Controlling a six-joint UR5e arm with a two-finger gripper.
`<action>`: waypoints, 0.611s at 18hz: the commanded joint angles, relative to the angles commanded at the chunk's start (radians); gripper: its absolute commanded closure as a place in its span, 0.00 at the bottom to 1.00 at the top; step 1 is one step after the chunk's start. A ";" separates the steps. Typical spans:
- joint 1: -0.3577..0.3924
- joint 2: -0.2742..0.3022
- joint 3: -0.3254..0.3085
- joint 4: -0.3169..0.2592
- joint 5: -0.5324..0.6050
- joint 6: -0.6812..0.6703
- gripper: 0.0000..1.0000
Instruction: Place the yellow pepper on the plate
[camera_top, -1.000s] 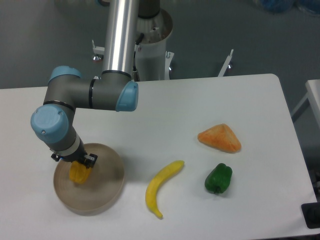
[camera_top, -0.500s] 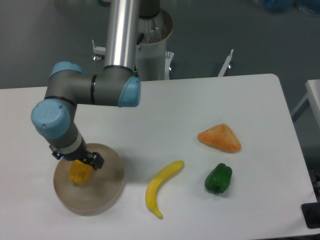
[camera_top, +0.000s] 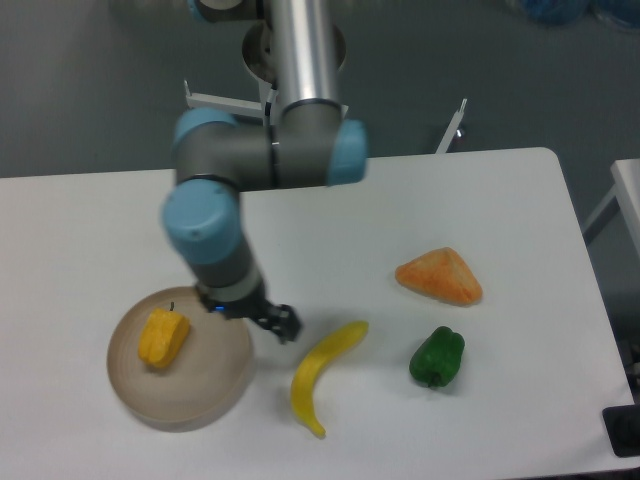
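yellow pepper (camera_top: 163, 338) lies on plate (camera_top: 205, 392). tool (camera_top: 281, 324) holds nothing, hangs between plate and banana (camera_top: 322, 375); can't tell how wide.

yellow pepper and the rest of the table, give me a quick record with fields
yellow pepper: lying on the plate, free of the gripper
plate: front left of the table
gripper: off the plate's right edge, holding nothing visible; jaw state unclear
banana: right of the plate
green pepper: front right
orange wedge: behind the green pepper
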 joint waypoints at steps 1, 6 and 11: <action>0.025 0.003 0.000 0.006 -0.002 0.040 0.00; 0.077 0.006 0.000 0.014 0.000 0.158 0.00; 0.106 0.005 -0.008 0.038 -0.002 0.218 0.00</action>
